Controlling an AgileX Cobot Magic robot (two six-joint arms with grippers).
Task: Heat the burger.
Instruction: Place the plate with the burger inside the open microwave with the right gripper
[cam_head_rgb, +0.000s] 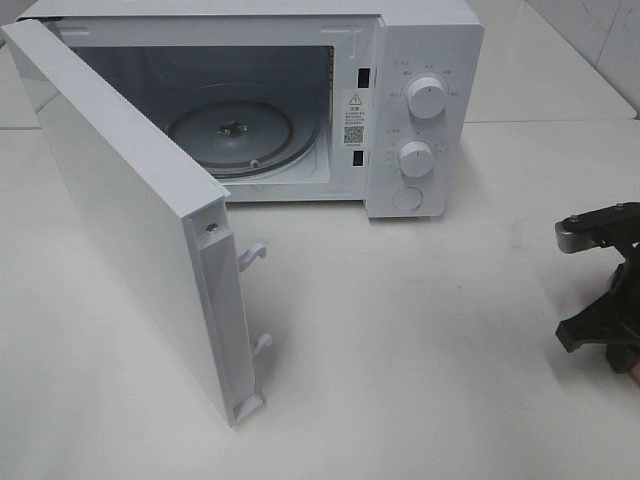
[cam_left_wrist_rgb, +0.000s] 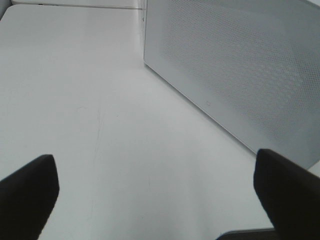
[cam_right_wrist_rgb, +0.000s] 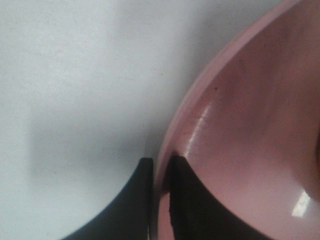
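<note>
Only a sliver of the burger is in view, at the right edge of the right wrist view. In the right wrist view my right gripper (cam_right_wrist_rgb: 160, 167) is shut on the rim of a round pink plate (cam_right_wrist_rgb: 250, 125), one dark finger on each side of the edge. From the high camera the right gripper (cam_head_rgb: 605, 320) sits low at the table's far right edge, with a sliver of the pink plate (cam_head_rgb: 634, 362) beside it. My left gripper (cam_left_wrist_rgb: 155, 195) is open over bare table, with nothing between its fingers (cam_left_wrist_rgb: 30, 190). The white microwave (cam_head_rgb: 425, 60) stands at the back with its door (cam_head_rgb: 130, 220) swung wide open.
Inside the oven lies a bare glass turntable (cam_head_rgb: 240, 135). The open door juts forward across the left half of the white table (cam_head_rgb: 420, 340). Its perforated face (cam_left_wrist_rgb: 240, 65) is close beside my left gripper. Two knobs (cam_head_rgb: 427, 98) are on the control panel.
</note>
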